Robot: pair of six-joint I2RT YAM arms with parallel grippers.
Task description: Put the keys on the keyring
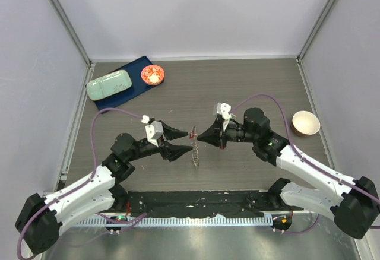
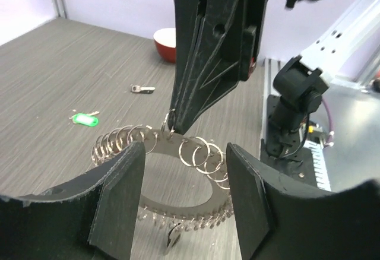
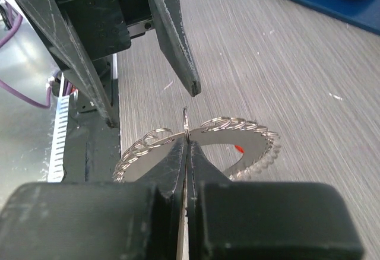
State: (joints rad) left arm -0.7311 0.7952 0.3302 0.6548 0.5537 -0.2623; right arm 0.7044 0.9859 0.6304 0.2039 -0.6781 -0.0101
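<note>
Now right claw (image 3: 187, 144) clenched on keyring (image 2: 181, 192) rim, ring upright between both claws; left claw (image 2: 185, 156) released, fingers (image 2: 119, 195) both on one side of it; green key (image 2: 85, 119) on surface (image 2: 53, 64) beyond left claw.

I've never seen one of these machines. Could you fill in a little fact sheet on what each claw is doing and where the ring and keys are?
Left claw: open, both fingers on one side of the keyring
Right claw: shut, pinching one small loop on the keyring's rim
Keyring: grey ring fringed with silvery loops, held up on edge between the claws
Green-tagged key: lying on the table, apart from the ring
Second small key: on the table, nearer the bowl
</note>
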